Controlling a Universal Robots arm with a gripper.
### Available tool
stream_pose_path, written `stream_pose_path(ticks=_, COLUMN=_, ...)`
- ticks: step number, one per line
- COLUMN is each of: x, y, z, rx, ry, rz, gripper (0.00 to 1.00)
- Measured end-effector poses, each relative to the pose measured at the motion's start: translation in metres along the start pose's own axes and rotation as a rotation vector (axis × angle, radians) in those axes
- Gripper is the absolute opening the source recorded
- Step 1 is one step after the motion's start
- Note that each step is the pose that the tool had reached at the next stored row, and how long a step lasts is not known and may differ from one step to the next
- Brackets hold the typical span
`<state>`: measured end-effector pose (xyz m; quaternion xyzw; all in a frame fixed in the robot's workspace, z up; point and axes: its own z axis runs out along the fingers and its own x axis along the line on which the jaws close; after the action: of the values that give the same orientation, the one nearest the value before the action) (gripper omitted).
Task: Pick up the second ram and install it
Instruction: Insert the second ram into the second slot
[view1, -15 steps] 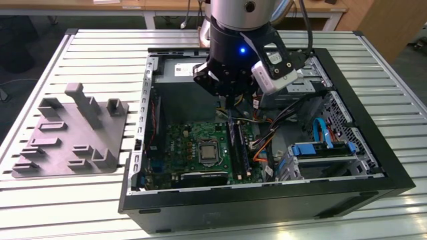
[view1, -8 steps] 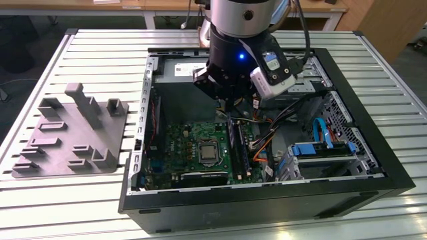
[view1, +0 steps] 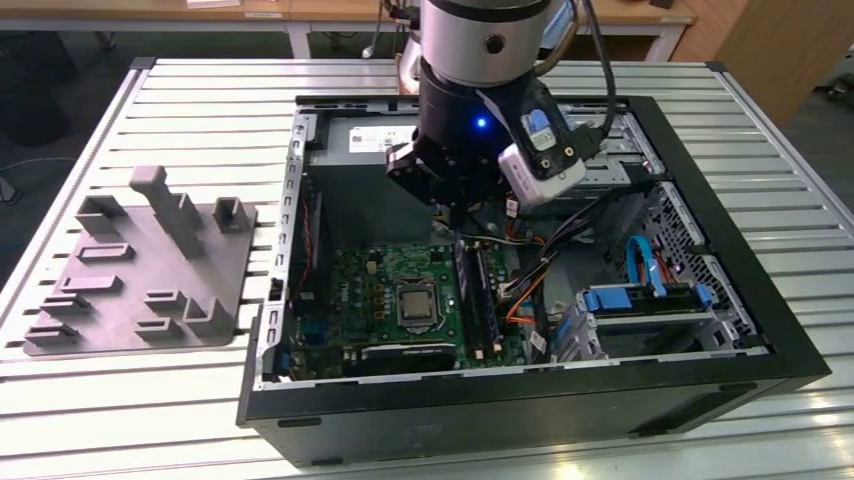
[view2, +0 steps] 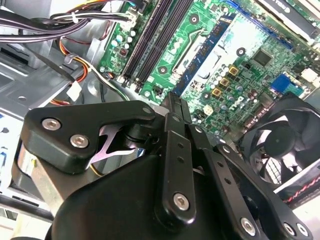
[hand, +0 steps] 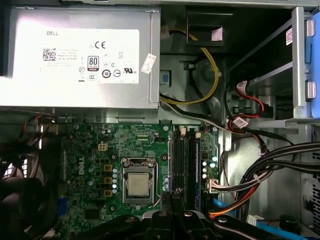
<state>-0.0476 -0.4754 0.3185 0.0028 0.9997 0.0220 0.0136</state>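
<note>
arm (view1: 481, 40): reaches down into the open pc case (view1: 534, 425), which lies on its side on the slatted tabletop (view1: 200, 90).
pincer (view2: 174, 102): clenched, tips shut on the ram stick. It hangs high inside the case, over one end of the mem slot row.
ram stick (hand: 195, 165): dark blue board held upright above the motherboard, not yet in a slot. It's held by one end between the pincer tips. Can't tell if it's the 1st or 2nd stick.
case contents: green motherboard (hand: 90, 150) flat on the bottom, with the cpu (hand: 137, 185) in its socket next to the slots. Silver psu (hand: 75, 95) sits along the far wall. Black fan (view2: 280, 145) is on the cpu's other side from the slots. Cable bundles (hand: 270, 165) run along the slot side. Blue drive caddy (view1: 641, 300) is in the corner on the exterior view's right.
tray (view1: 134, 300): grey, with raised holders. Sits on the tabletop at the exterior view's left, just beside the case and well apart from the pincer.
</note>
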Motion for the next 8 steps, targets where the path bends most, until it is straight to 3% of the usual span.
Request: stream_pose_path(ticks=8, x=0.0004, y=-0.0006, z=0.0134, rx=0.0003, ry=0.0, rz=0.0, gripper=0.11)
